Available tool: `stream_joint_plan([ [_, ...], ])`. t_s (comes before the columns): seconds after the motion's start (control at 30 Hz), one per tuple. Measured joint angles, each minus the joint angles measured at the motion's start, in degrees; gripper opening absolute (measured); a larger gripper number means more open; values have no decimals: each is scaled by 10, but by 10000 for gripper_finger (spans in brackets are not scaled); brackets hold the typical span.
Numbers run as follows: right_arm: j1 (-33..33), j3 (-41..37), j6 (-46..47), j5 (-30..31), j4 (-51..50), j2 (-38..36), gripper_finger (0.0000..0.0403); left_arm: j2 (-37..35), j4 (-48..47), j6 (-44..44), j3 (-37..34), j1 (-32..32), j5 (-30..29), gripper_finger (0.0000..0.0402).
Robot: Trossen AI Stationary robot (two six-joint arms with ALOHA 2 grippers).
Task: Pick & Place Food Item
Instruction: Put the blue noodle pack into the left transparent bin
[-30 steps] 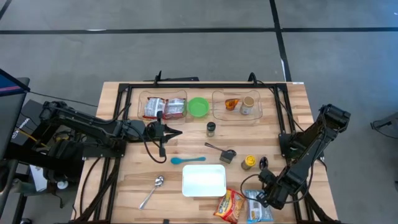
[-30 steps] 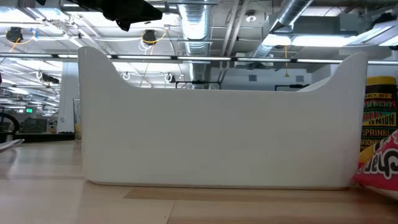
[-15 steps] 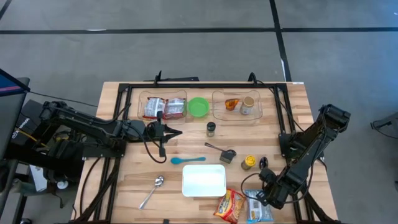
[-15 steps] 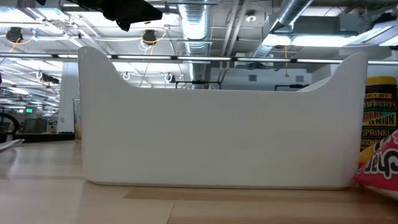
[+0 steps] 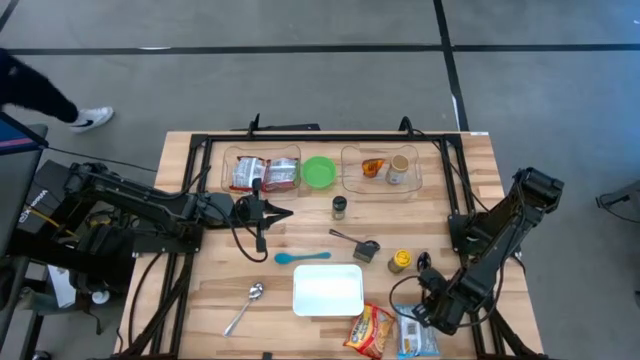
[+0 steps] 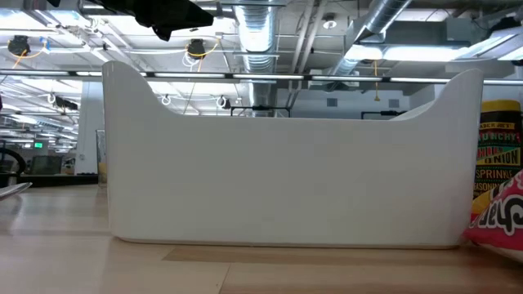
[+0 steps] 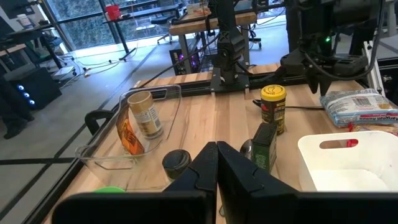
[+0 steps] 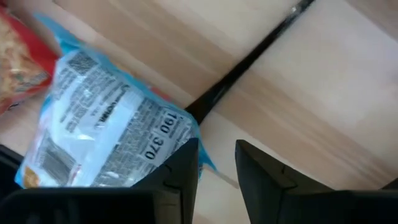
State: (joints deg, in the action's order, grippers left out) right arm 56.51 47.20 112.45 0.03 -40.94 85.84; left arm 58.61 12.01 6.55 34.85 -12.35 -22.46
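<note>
the right gripper (image 8: 216,163) hangs low at the lower right of the high view, its fingers parted a little and grasping nothing, just over a corner of the blue snack packet (image 8: 106,140). the packet (image 5: 413,336) lies flat at the table's bottom edge; its long axis runs up-down in that view, partly hidden by the arm. the left gripper (image 7: 216,163) is clenched shut, empty, left of centre.
</note>
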Motion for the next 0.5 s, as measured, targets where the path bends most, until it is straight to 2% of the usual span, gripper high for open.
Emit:
stream_joint_plan([
  [0.3, 36, -5, 42, 0, 18, 0, 101, 0, 0, 0, 0, 0, 0, 0],
  [0.5, 43, -5, 46, 28, 20, 0, 101, 0, 0, 0, 0, 0, 0, 0],
])
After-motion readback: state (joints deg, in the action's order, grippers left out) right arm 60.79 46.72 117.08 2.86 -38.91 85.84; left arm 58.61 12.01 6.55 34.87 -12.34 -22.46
